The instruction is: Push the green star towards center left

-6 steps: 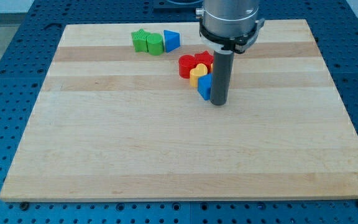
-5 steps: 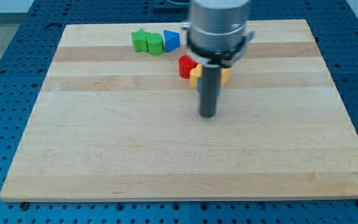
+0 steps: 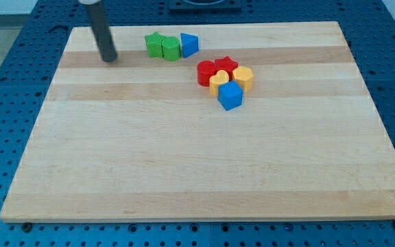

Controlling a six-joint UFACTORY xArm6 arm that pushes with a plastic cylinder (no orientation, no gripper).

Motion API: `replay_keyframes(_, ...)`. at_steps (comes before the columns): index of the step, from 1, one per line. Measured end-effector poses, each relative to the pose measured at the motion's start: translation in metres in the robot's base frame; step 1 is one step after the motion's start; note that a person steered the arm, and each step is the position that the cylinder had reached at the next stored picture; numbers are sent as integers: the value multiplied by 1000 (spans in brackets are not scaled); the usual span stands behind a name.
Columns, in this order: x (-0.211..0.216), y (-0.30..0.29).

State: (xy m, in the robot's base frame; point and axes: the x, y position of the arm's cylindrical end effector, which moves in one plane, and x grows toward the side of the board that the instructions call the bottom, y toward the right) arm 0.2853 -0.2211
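Note:
The green star lies near the view's top, left of centre, touching a second green block, which touches a blue block on its right. My tip is moving over the board to the left of the green star, apart from it by a clear gap. The rod rises up out of the view's top.
A cluster sits right of centre near the top: a red block, a red star, a yellow heart, a yellow hexagon and a blue cube. The wooden board lies on a blue perforated table.
My tip has moved from beside the blue cube in the cluster across to the view's upper left, now left of the green star. The blocks have stayed put.

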Motion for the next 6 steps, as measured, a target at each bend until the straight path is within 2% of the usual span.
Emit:
replay_keyframes(1, -37, -17)
replay_keyframes(2, -70, 21)
replay_keyframes(3, -71, 87)
replay_keyframes(4, -70, 122)
replay_keyframes(6, -17, 120)
